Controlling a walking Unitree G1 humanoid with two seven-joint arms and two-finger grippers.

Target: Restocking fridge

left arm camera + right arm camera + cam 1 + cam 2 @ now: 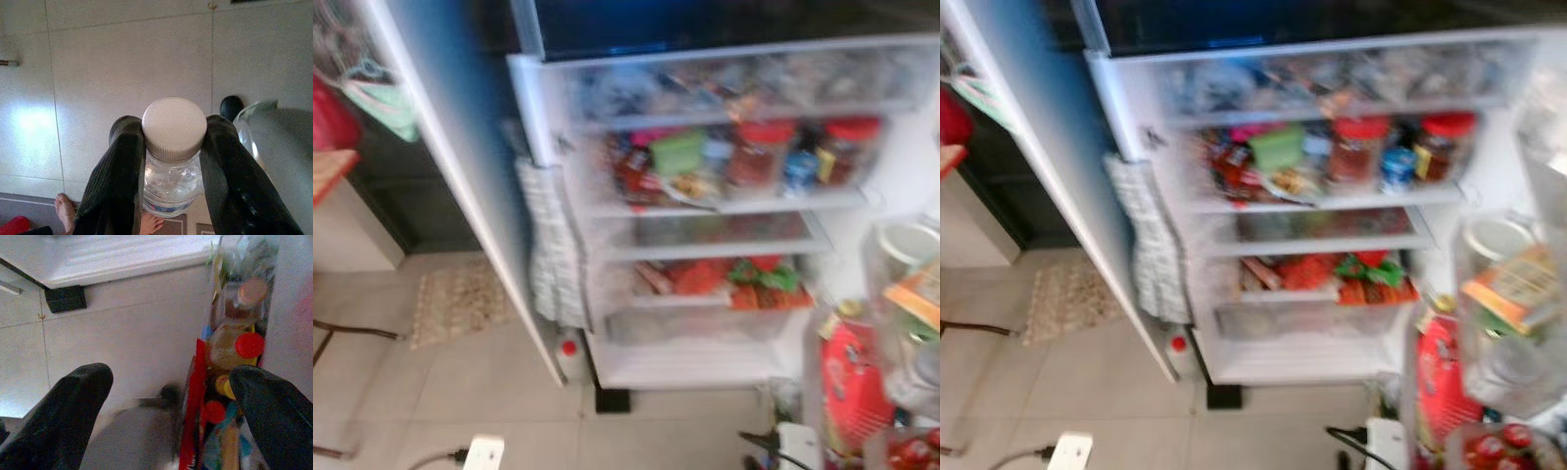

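Tile floor [460, 392] in pale beige runs under the open fridge [705, 235], a small mat [455, 299] lying beside its door. The left gripper [173, 142] pinches a clear water bottle [173, 147] at the neck, white cap toward the wrist camera, long axis pointing at the floor. The right gripper [171, 396] has its fingers spread wide, near the packed door shelf [234, 357].

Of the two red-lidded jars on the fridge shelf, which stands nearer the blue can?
The right jar: the blue can stands between the two, close against it, while the left jar sits a little further off, though blur hides whether either touches.
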